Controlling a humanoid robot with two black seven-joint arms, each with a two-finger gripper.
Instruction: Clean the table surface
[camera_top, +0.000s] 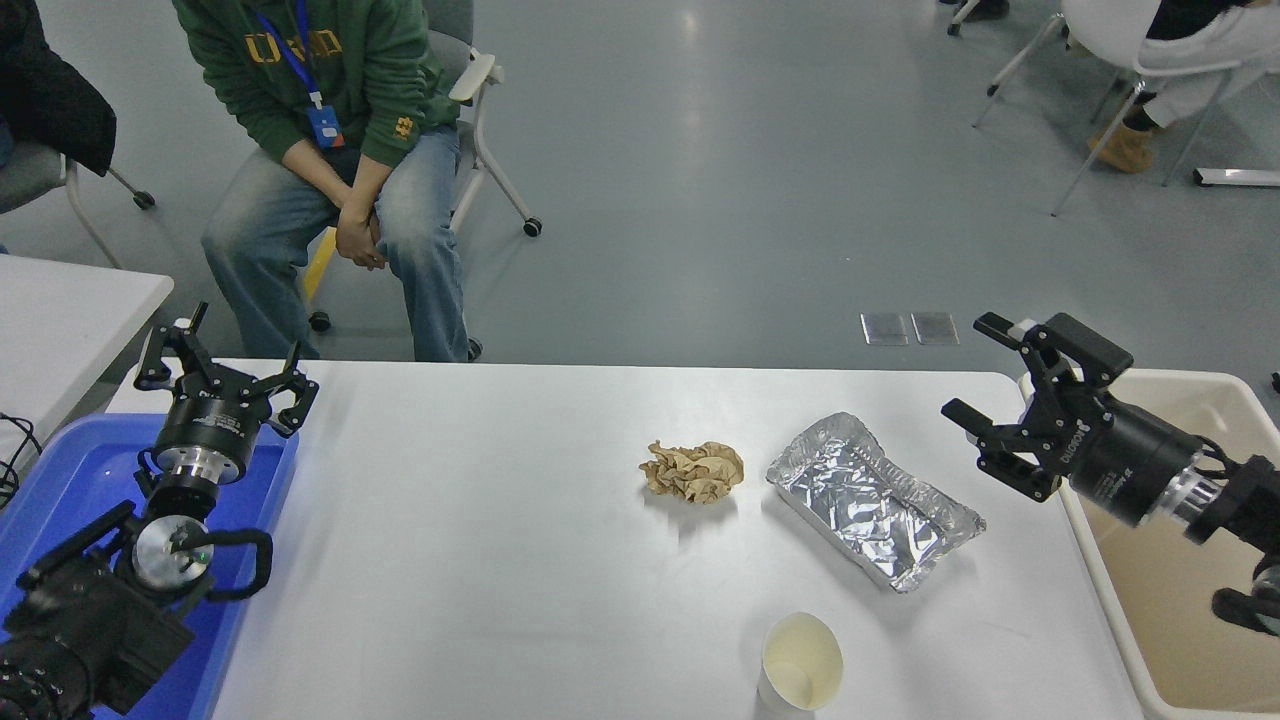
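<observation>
On right gripper (985, 375) (open-fingered), white lettering, unreadable

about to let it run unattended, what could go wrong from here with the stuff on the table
The right gripper is open near the foil tray; thin crumpled foil may crush or slide instead of lifting. The paper cup stands at the table surface near edge, so a sweeping arm might tip it off. The crumpled brown paper is light and could be pushed away.
</observation>
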